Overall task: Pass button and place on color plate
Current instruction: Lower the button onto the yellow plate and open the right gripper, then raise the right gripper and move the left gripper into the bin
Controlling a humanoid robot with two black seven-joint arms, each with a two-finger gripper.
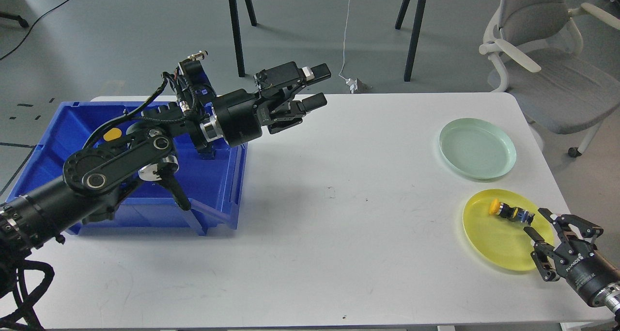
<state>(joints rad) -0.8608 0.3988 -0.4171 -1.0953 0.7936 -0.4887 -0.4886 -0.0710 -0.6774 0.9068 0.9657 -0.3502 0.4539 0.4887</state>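
A button (510,212) with a yellow cap and a black and blue body lies on its side in the yellow plate (494,239) at the right front of the table. My right gripper (541,223) is open just right of the button, apart from it, over the plate's right rim. My left gripper (319,86) is open and empty, held above the table's back left, beside the blue bin (213,195). A pale green plate (477,148) sits empty behind the yellow one.
A yellow piece (112,133) lies in the blue bin, partly behind my left arm. A grey office chair (542,64) stands beyond the table's right corner. Black stand legs (237,30) are behind the table.
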